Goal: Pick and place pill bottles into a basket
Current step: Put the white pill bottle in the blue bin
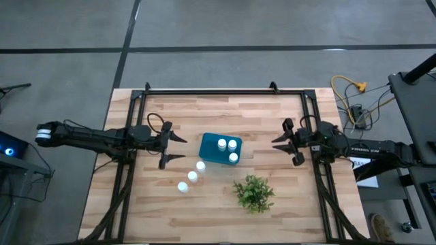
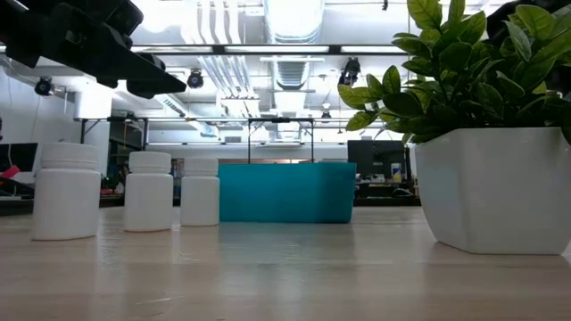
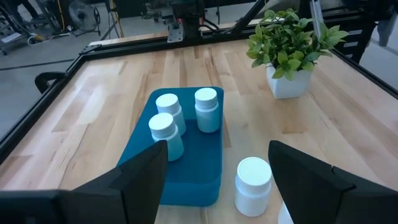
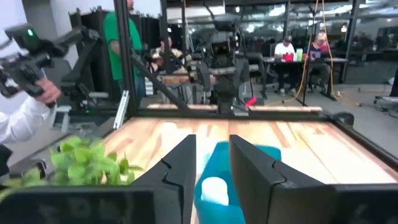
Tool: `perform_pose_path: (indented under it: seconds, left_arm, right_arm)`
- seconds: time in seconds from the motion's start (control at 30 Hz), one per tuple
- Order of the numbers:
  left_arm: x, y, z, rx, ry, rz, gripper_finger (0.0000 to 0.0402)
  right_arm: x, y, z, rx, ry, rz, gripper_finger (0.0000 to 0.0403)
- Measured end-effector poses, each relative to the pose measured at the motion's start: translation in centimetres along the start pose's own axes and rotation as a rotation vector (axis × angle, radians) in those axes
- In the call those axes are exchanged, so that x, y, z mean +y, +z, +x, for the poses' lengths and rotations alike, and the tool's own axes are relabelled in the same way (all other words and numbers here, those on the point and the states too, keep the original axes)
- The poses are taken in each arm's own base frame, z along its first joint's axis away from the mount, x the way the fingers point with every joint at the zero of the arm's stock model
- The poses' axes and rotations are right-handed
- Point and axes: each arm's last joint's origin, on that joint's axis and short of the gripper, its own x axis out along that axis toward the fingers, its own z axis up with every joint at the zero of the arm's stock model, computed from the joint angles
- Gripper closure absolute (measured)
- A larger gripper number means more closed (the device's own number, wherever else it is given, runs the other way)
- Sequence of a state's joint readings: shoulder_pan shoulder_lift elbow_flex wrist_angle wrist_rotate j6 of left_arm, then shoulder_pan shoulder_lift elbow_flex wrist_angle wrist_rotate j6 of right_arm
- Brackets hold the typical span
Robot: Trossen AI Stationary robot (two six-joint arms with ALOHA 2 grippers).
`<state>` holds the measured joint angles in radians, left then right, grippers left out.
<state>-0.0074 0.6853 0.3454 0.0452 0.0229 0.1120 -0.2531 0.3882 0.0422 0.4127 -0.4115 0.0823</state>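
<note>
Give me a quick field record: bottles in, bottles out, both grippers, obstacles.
in basket: three bottles
on table: three bottles in a diagonal row, near the basket's left corner
left gripper: open, empty, left of basket
right gripper: jaws narrow, empty, right of basket
obstacle: plant, front right
</note>
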Motion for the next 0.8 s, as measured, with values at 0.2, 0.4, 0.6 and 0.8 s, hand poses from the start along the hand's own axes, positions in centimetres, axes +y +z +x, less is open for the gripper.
perform_pose_path:
  seconds: [0.2,0.4,0.6,0.8]
  left_arm:
    - [0.0,0.0,0.0,0.0,0.0,0.0,0.014]
    - [0.0,0.0,0.0,0.0,0.0,0.0,0.014]
    - [0.0,0.0,0.0,0.0,0.0,0.0,0.014]
    - [0.0,0.0,0.0,0.001,0.0,0.0,0.014]
  right_arm:
    - [-0.1,-0.4,0.0,0.039,-0.041,-0.003,0.0333]
    - [-0.3,-0.8,0.0,0.074,-0.098,-0.005,0.0343]
    - [-0.4,-1.1,-0.1,0.101,-0.104,-0.017,0.0362]
    - [-0.4,-1.2,-0.1,0.114,-0.106,-0.029,0.0392]
